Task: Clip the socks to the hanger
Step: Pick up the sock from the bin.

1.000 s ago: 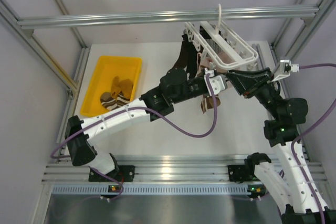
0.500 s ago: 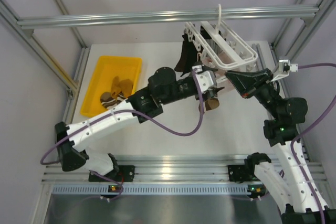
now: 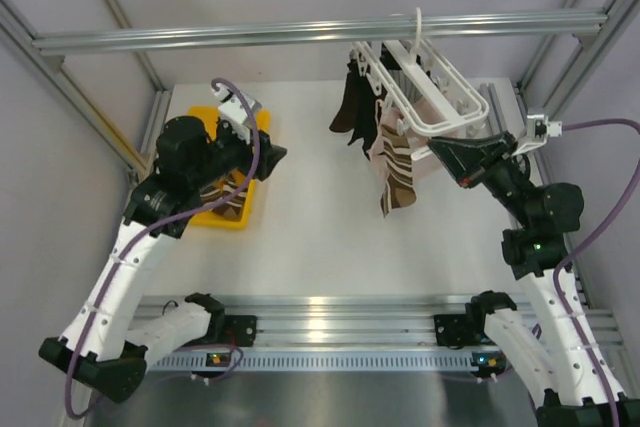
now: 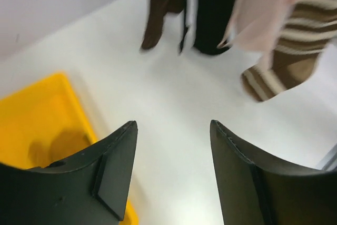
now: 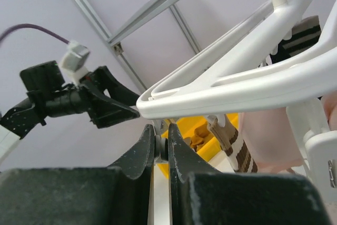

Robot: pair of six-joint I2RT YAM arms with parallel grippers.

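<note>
The white hanger (image 3: 430, 97) hangs by its hook from the aluminium bar. A dark sock (image 3: 352, 107), a pale pink sock (image 3: 384, 152) and a brown striped sock (image 3: 400, 185) dangle from its clips. My right gripper (image 3: 440, 152) sits under the frame's near corner, shut on a small clip (image 5: 167, 148) below the hanger (image 5: 237, 88). My left gripper (image 3: 272, 154) is open and empty, hovering over the yellow tray (image 3: 205, 117) at the left. More socks (image 3: 228, 199) lie in that tray, partly hidden by the arm. In the left wrist view the open gripper (image 4: 174, 130) faces the hanging striped sock (image 4: 284, 61).
The long aluminium bar (image 3: 200, 37) crosses the back above the table. Frame posts stand at both sides. The yellow tray (image 4: 31, 114) holds a mustard sock (image 4: 63, 143). White tabletop lies between the tray and the hanging socks.
My left gripper opened, let go of the striped sock and swung left from the hanger to the yellow tray. The striped sock now hangs free. My right gripper stayed at the hanger and closed.
</note>
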